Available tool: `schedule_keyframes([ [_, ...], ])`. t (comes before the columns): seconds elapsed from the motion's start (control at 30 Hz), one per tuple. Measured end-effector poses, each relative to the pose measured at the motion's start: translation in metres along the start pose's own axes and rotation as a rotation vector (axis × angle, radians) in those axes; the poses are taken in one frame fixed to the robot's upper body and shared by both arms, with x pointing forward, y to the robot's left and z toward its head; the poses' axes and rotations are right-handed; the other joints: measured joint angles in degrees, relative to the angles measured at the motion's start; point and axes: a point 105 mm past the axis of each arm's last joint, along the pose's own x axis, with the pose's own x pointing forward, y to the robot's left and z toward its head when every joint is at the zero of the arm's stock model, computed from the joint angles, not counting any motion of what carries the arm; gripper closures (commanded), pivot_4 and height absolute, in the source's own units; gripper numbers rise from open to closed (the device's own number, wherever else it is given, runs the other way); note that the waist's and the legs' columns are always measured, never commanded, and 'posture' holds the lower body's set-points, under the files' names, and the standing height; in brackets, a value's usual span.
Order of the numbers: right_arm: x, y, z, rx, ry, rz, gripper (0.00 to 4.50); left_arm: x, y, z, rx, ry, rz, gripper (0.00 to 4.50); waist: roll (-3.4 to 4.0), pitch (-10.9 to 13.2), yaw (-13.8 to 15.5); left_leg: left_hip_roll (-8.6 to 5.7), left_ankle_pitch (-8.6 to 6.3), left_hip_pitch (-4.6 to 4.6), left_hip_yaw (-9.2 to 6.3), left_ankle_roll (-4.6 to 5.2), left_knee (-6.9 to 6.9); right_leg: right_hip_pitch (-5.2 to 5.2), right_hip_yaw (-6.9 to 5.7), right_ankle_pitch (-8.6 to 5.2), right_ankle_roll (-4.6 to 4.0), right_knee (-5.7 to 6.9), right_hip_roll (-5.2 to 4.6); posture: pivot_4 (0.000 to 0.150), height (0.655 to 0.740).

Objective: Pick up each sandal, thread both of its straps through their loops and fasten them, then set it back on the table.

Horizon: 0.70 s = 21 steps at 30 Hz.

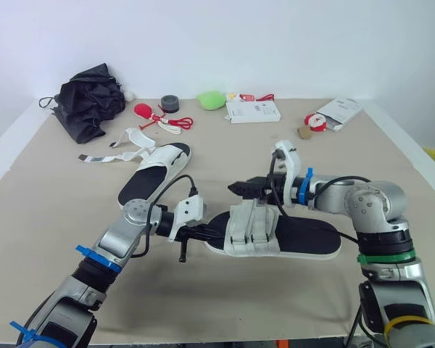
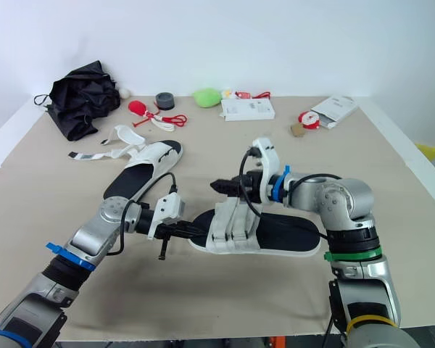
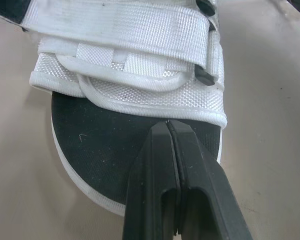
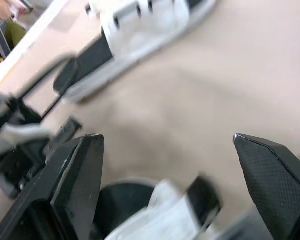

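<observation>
I am holding my left gripper point(image 3: 168, 125) closed at the toe of the near sandal point(image 1: 304, 235) on the table point(image 1: 51, 210), with my right gripper point(image 1: 238, 188) open over its straps point(image 1: 250, 225), and I am risking shoving the unpinned sandal sideways.

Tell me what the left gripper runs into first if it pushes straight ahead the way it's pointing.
Most likely the near sandal's front strap: the shut left gripper sits over the black footbed at the toe, aimed at the strap's white edge. Whether it touches the footbed is unclear.
</observation>
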Motion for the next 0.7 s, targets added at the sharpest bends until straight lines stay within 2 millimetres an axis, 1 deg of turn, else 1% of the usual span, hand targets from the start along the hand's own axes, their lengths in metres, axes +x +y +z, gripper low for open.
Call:
schedule_keyframes([
  [0.03,0.000,0.001,0.004,-0.019,-0.014,0.008,0.04,0.000,0.000,0.000,0.000,-0.001,0.000,4.50,0.00,0.0,0.0,0.00,0.00,0.00,0.00,0.00,0.00,0.00,0.00,0.00,0.00,0.00,0.00,0.150,0.7400],
  [0.13,-0.002,-0.002,0.008,-0.030,-0.029,0.012,0.04,0.001,0.000,0.000,0.000,-0.002,0.000,4.50,0.00,0.0,0.0,0.00,0.00,-0.01,0.03,0.00,0.00,-0.01,0.02,0.01,0.01,0.00,-0.02,0.150,0.7400],
  [0.2,-0.009,-0.004,0.010,-0.053,-0.039,0.016,0.04,0.001,0.001,0.002,0.002,-0.008,-0.001,4.50,0.02,0.0,0.1,-0.01,0.00,-0.03,0.03,0.00,0.00,-0.03,0.02,0.01,0.01,-0.01,-0.03,0.150,0.7400],
  [0.3,-0.037,-0.001,0.003,-0.149,-0.046,0.046,0.04,0.002,0.000,0.007,-0.029,-0.055,-0.004,4.50,0.06,0.1,0.5,-0.08,-0.09,-0.20,-0.02,0.04,0.00,-0.10,0.08,-0.09,0.06,-0.02,-0.04,0.150,0.7400],
  [0.37,-0.048,0.001,-0.002,-0.182,-0.046,0.061,0.04,0.001,0.000,0.010,-0.048,-0.076,-0.009,4.50,0.11,0.2,0.3,-0.10,-0.14,-0.37,0.06,0.07,0.00,-0.25,0.12,-0.06,0.02,-0.02,-0.06,0.150,0.7400],
  [0.43,-0.058,0.004,-0.010,-0.213,-0.038,0.076,0.04,0.000,0.001,0.016,-0.054,-0.109,-0.008,4.50,0.11,0.2,0.2,-0.10,-0.15,-0.68,0.09,0.10,0.03,-0.56,0.17,-0.02,0.01,0.00,-0.01,0.150,0.7400],
  [0.47,-0.070,0.007,-0.018,-0.243,-0.026,0.080,0.04,-0.002,0.002,0.025,-0.053,-0.151,-0.007,4.50,0.13,0.2,0.3,-0.11,-0.15,-0.97,0.04,0.10,0.06,-0.77,0.19,0.04,-0.06,0.03,0.03,0.150,0.7400],
  [0.5,-0.082,0.009,-0.028,-0.262,-0.001,0.081,0.04,-0.012,0.008,0.034,-0.054,-0.200,0.023,4.50,0.13,0.3,0.3,-0.12,-0.16,-1.04,-0.01,0.11,0.10,-0.82,0.21,0.05,-0.08,0.03,0.09,0.150,0.7400],
  [0.57,-0.092,0.011,-0.030,-0.286,-0.006,0.075,0.04,-0.023,0.014,0.044,-0.042,-0.234,0.052,4.50,0.21,0.6,0.2,-0.13,-0.16,-1.04,0.03,0.12,0.11,-0.84,0.26,0.09,-0.07,0.04,0.10,0.150,0.7400],
  [0.63,-0.108,0.015,-0.038,-0.321,0.013,0.061,0.04,-0.038,0.013,0.065,0.005,-0.295,0.045,4.50,0.15,0.8,0.2,-0.14,-0.17,-1.04,0.02,0.12,0.12,-0.83,0.25,0.07,-0.04,0.04,0.11,0.150,0.7400],
  [0.7,-0.116,0.016,-0.042,-0.339,0.029,0.045,0.04,-0.047,0.013,0.072,0.019,-0.318,0.046,4.50,0.16,0.9,0.1,-0.14,-0.17,-1.01,0.05,0.11,0.12,-0.82,0.28,-0.04,0.15,0.04,0.13,0.150,0.7400],
])
